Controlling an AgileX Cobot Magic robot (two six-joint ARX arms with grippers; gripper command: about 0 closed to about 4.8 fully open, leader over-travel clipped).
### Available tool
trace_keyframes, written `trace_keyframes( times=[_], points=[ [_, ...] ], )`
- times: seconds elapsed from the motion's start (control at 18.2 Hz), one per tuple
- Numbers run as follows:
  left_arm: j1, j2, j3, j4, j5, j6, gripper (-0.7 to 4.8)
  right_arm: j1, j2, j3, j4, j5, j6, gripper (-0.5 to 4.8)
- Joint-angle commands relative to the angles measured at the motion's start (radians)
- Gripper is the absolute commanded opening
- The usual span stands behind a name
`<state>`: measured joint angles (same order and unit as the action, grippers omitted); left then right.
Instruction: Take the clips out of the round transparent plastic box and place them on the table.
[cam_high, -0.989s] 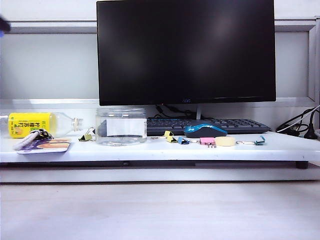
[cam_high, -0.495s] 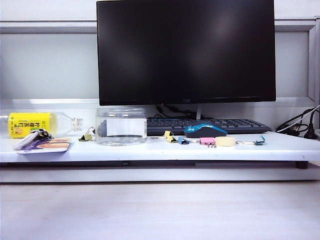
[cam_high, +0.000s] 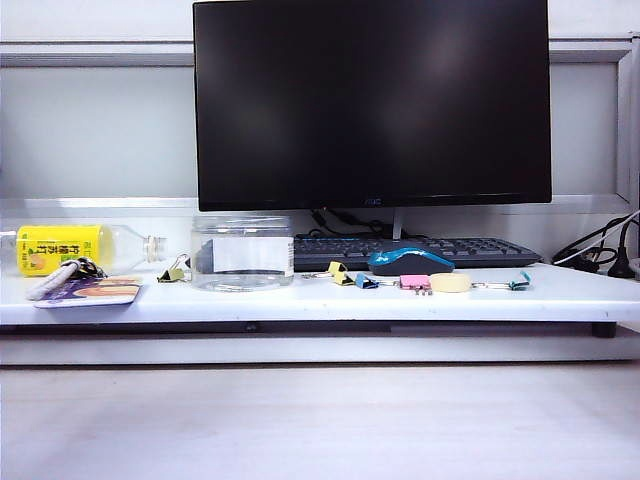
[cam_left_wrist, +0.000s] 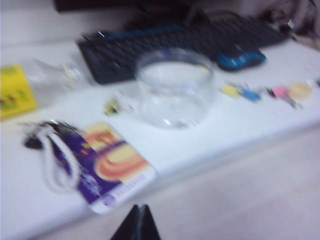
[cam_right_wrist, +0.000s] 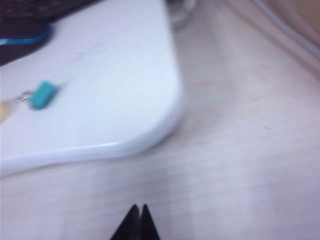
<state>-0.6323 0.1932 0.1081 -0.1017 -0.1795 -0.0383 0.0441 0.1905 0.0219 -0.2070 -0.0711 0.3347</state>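
The box stood left of centre, apparently emptied; yellow clips lay beside it on the table. Left gripper and right gripper, pinched closed and empty, hung clear at the frames' bottom edges.

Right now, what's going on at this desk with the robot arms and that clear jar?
Nothing is being handled at this moment. The round transparent plastic box stands upright on the table, with yellow clips lying outside it, on both sides. Neither arm shows in the exterior view. The left gripper is shut and empty, hanging off the front edge of the table, facing the jar. The right gripper is also shut and empty, over the wood-grain surface beyond the table's corner.
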Motion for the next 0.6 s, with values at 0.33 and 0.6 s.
trace_keyframes(
  times=[0.33, 0.6],
  points=[
    [0.001, 0.0, -0.069, 0.007, 0.043, 0.005, -0.06, 0.045, -0.002, -0.003, -0.005, 0.138, -0.18, -0.08],
    [0.001, -0.001, -0.104, -0.032, 0.042, 0.005, -0.06, 0.051, -0.002, -0.003, -0.005, 0.136, -0.189, -0.08]
  ],
)
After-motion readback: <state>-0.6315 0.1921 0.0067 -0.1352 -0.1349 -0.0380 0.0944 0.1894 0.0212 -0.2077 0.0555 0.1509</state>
